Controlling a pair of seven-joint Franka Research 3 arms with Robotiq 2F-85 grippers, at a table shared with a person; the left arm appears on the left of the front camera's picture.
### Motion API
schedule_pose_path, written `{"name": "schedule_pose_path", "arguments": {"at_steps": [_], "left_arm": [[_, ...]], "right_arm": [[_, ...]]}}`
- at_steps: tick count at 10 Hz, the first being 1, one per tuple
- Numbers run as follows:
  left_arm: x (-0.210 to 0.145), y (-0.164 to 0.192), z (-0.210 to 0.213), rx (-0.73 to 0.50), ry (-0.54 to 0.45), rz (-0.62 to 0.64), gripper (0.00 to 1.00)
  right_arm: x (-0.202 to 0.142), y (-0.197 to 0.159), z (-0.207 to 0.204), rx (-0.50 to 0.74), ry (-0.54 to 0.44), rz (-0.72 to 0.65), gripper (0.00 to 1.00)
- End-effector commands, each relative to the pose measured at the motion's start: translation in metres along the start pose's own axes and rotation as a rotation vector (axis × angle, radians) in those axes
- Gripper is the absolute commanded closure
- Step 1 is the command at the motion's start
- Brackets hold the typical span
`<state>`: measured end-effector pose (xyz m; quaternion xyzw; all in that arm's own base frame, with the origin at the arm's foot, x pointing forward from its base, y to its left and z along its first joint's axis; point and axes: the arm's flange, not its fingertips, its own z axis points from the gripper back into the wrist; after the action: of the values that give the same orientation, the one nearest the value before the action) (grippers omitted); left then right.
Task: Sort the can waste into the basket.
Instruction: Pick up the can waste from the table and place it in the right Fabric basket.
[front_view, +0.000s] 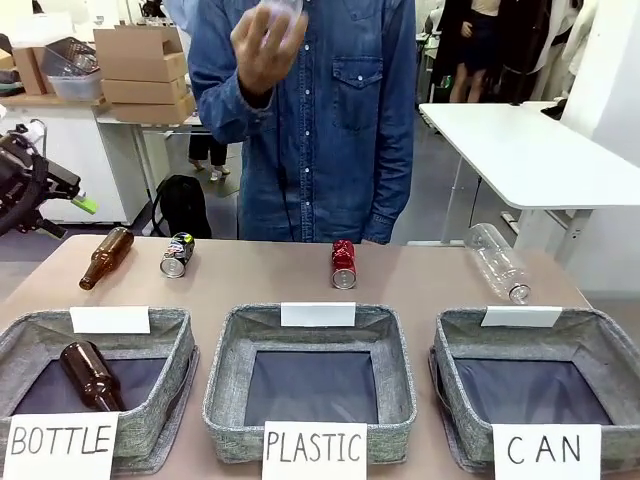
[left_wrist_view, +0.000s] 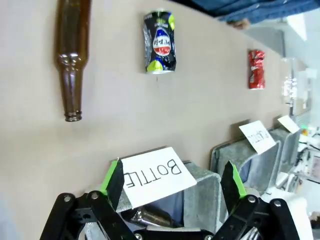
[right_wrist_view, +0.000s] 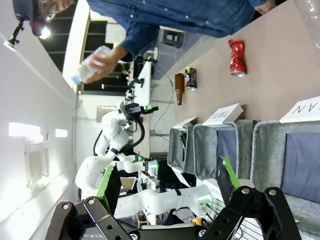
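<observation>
Two cans lie on the far part of the table: a dark can (front_view: 177, 255) with yellow-green print at the left and a red can (front_view: 343, 264) in the middle. The grey basket (front_view: 600, 342) with the "CAN" sign stands at the front right with nothing in it. My left gripper (front_view: 75, 197) hangs open above the table's left edge. In the left wrist view it (left_wrist_view: 174, 185) is open over the "BOTTLE" basket, with the dark can (left_wrist_view: 159, 42) and red can (left_wrist_view: 256, 69) beyond. My right gripper (right_wrist_view: 166, 180) is open and holds nothing; the red can (right_wrist_view: 237, 58) is far off.
A brown bottle (front_view: 106, 257) lies beside the dark can, and another (front_view: 90, 375) is in the "BOTTLE" basket (front_view: 175, 330). The "PLASTIC" basket (front_view: 225, 350) stands in the middle. A clear plastic bottle (front_view: 497, 262) lies at the far right. The person's hand (front_view: 262, 50) holds a clear bottle up high.
</observation>
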<state>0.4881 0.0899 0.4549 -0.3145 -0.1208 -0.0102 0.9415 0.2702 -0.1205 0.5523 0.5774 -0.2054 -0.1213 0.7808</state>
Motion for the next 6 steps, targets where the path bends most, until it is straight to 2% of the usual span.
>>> {"name": "schedule_pose_path", "arguments": {"at_steps": [1, 4, 6], "left_arm": [[0.001, 0.000, 0.003, 0.000, -0.004, 0.000, 0.00], [0.022, -0.016, -0.028, 0.131, -0.039, 0.020, 0.00], [0.048, -0.028, -0.064, 0.180, 0.052, 0.008, 0.00]], "right_arm": [[0.003, 0.001, -0.001, 0.027, -0.009, 0.027, 0.00], [0.003, 0.001, -0.001, 0.027, -0.009, 0.027, 0.00], [0.003, 0.001, -0.001, 0.027, -0.009, 0.027, 0.00]]}}
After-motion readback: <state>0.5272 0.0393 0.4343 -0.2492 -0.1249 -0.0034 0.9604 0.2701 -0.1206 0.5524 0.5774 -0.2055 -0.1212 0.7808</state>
